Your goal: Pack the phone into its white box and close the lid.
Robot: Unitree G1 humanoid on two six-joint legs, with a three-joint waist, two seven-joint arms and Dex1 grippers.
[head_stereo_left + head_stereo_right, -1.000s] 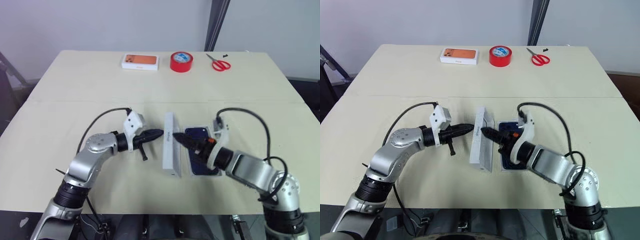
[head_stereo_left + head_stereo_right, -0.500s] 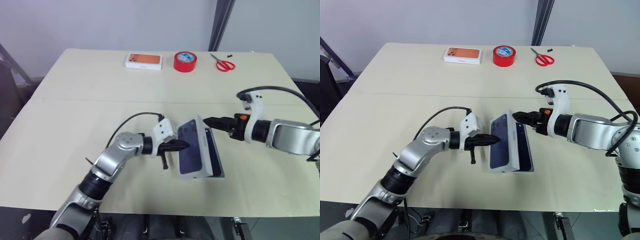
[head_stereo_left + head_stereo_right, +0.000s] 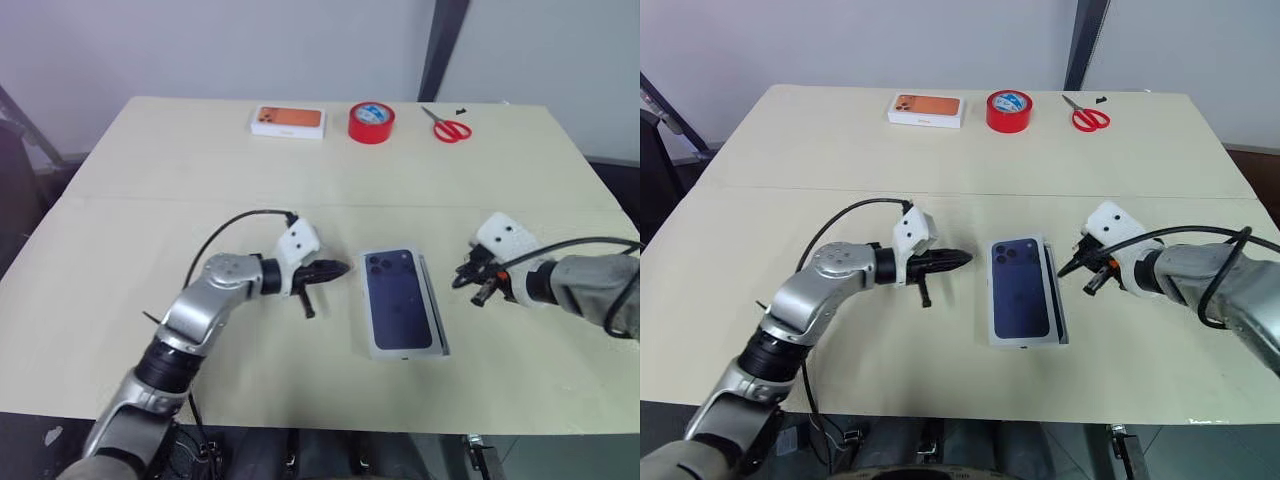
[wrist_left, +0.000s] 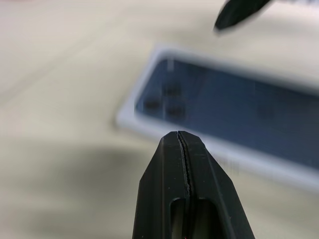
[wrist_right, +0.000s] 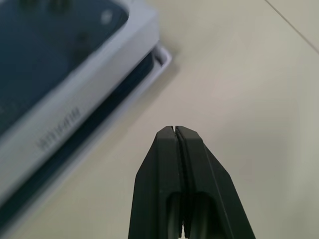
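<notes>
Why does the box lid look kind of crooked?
The lid sits shifted left on the white box: the box's right rim pokes out, and the right wrist view shows dark blue under the lid's edge, so it isn't fully closed.

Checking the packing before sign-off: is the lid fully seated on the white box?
Not fully: the lid lies on top, but the white box and dark phone edge show beneath it.

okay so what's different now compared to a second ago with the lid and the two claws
The lid, standing on its long edge a second ago, now lies picture side up over the white box, askew, not seated. The right claw swung off to the right and shut; the left claw stayed shut at the lid's left. Orange-phone box, tape and scissors: unmoved.
</notes>
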